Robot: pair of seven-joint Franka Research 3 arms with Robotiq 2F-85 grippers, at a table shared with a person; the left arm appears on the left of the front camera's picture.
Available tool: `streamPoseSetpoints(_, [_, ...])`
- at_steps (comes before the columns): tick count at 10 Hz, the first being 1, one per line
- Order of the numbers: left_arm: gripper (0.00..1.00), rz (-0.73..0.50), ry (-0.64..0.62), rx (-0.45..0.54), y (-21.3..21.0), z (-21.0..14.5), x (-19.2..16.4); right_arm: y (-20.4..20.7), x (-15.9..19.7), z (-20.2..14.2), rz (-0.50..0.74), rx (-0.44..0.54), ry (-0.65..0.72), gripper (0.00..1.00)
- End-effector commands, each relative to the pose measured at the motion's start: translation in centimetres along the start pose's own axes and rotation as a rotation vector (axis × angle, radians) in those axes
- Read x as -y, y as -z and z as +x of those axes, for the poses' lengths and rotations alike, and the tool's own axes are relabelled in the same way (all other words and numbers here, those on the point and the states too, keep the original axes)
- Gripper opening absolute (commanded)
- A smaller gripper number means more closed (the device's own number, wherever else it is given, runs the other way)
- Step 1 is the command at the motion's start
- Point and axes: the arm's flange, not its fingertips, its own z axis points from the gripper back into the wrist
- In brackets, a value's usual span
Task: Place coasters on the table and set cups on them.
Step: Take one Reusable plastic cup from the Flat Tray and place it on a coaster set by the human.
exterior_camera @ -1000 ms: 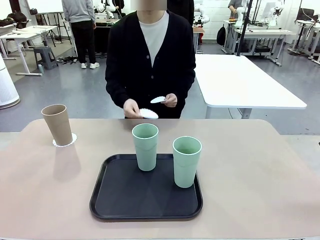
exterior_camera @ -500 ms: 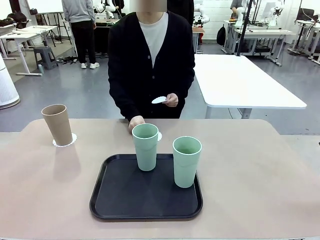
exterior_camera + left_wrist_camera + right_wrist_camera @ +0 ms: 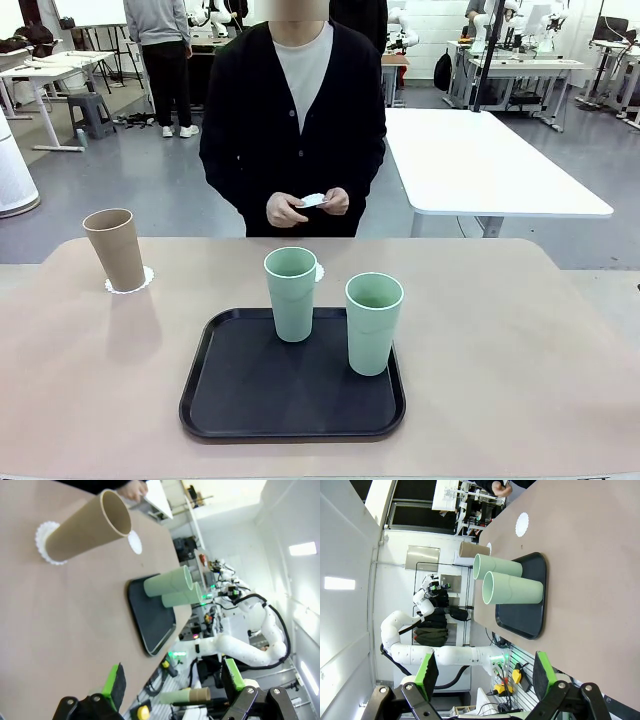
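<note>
Centring pale mint tapered tumbler (image 3: 291,295) upright on white scalloped doily (image 3: 522,525) at far edge of beige table (image 3: 500,330) is advisable; left gripper (image 3: 173,672) and right gripper (image 3: 485,662) gape.

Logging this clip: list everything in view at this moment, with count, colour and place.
tan-brown cup: one, upright on a coaster, table's far left
mint green cups: two, upright on the tray
coasters: three, white; under the tan-brown cup, bare on the table behind the tray, in the person's hands
tray: one, black, mid-table
table: one, beige
white table: one, behind, right
person's hands: two, together beyond the far edge
left gripper: open, empty
right gripper: open, empty
</note>
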Motion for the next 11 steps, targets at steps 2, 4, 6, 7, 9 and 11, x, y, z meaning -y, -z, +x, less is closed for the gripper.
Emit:
streamPoseSetpoints(2, [1.00, 0.008, -0.004, 0.008, -0.06, -0.02, -0.06, 0.01, -0.13, 0.28, 0.028, 0.011, -0.019, 1.00])
streamPoseSetpoints(4, [1.00, 0.008, -0.004, 0.008, -0.06, -0.02, -0.06, 0.01, -0.13, 0.28, 0.028, 0.011, -0.019, 1.00])
streamPoseSetpoints(6, [1.00, 0.008, -0.004, 0.008, -0.06, -0.02, -0.06, 0.01, -0.13, 0.28, 0.028, 0.011, -0.019, 1.00])
streamPoseSetpoints(7, [1.00, 0.008, -0.004, 0.008, -0.06, -0.02, -0.06, 0.01, -0.13, 0.28, 0.028, 0.011, -0.019, 1.00])
streamPoseSetpoints(9, [1.00, 0.008, -0.004, 0.008, -0.06, -0.02, -0.06, 0.01, -0.13, 0.28, 0.028, 0.011, -0.019, 1.00])
streamPoseSetpoints(11, [1.00, 0.000, 0.000, 0.000, 0.00, 0.00, 0.00, 0.01, -0.13, 0.28, 0.028, 0.011, -0.019, 1.00])
